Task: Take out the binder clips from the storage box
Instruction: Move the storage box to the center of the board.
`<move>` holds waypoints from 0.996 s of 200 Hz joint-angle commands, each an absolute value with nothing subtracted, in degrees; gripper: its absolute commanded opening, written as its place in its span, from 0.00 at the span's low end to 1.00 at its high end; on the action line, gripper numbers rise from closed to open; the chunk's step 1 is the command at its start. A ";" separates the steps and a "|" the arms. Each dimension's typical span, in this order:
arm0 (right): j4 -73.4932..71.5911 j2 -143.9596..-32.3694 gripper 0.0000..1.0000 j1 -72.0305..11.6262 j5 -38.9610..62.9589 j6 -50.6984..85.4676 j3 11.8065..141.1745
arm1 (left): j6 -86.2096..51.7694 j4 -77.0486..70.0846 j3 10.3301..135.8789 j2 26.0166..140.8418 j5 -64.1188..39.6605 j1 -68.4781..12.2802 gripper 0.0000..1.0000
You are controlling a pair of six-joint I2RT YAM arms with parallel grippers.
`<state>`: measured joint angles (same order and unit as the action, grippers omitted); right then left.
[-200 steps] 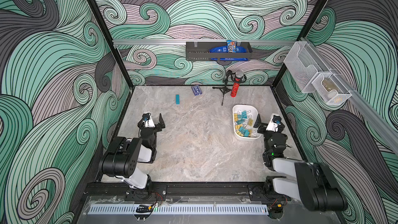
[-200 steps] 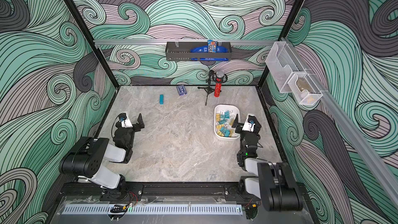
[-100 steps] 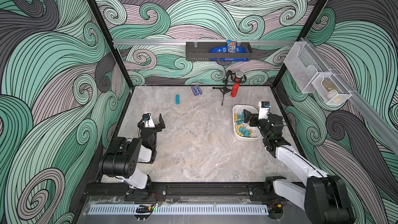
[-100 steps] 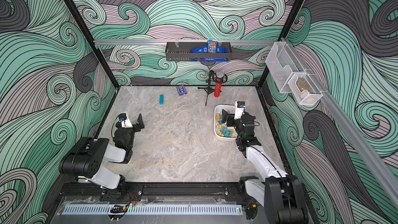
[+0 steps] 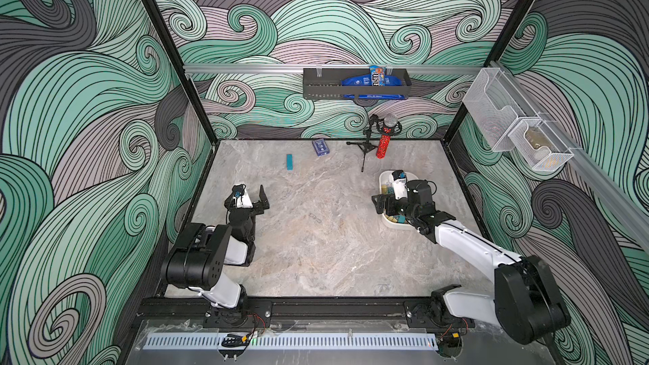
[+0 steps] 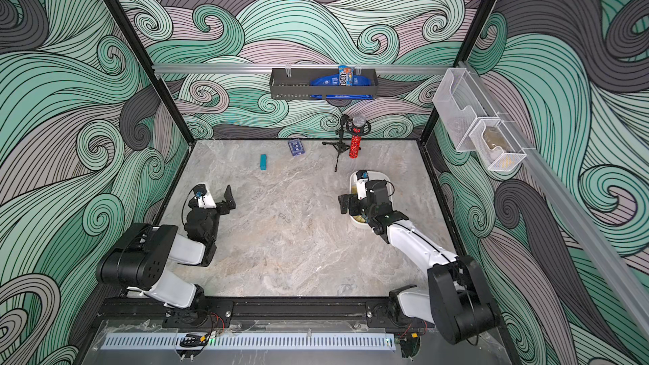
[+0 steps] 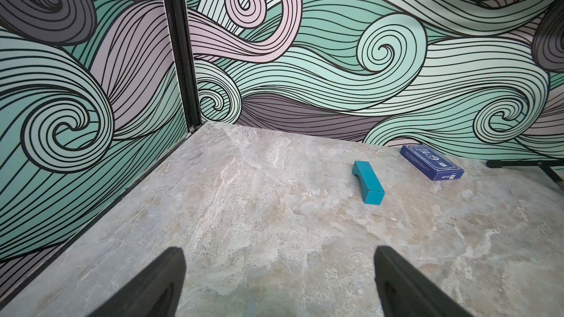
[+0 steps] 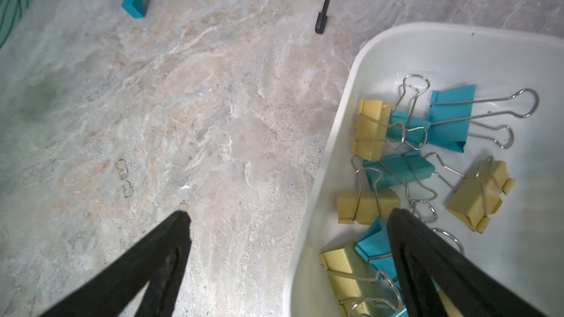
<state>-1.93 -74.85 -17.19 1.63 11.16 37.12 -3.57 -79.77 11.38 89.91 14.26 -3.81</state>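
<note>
The white storage box [image 5: 394, 225] sits at the table's right side, mostly hidden under my right arm in both top views. In the right wrist view its rim [image 8: 345, 93] curves around several teal and yellow binder clips [image 8: 396, 172] with silver wire handles. My right gripper [image 8: 290, 212] is open and straddles the box's left wall: one finger hangs over the bare table, the other over the clips inside. Nothing is between its fingers. My left gripper [image 5: 250, 194] rests open and empty at the table's left side, far from the box.
A flat teal block [image 5: 289, 162] and a blue card box [image 5: 320, 147] lie near the back wall. A black tripod stand [image 5: 367, 145] with a red tube [image 5: 382, 147] is behind the box. A black wall tray [image 5: 354, 84] and mesh bins [image 5: 516, 135] hang above.
My right arm has risen from its rest by the right wall and reached forward and left over the storage box. The left arm has not moved.
</note>
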 commanded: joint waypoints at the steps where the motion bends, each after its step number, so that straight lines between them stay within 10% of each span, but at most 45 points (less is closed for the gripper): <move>1: 2.87 -77.46 0.99 -18.81 -0.84 11.30 39.20 | -2.98 -81.62 11.07 90.66 13.49 -3.61 0.98; 199: 8.06 -91.04 0.92 -29.01 10.85 6.33 49.03 | -2.99 -81.63 11.07 90.70 13.53 -3.60 0.99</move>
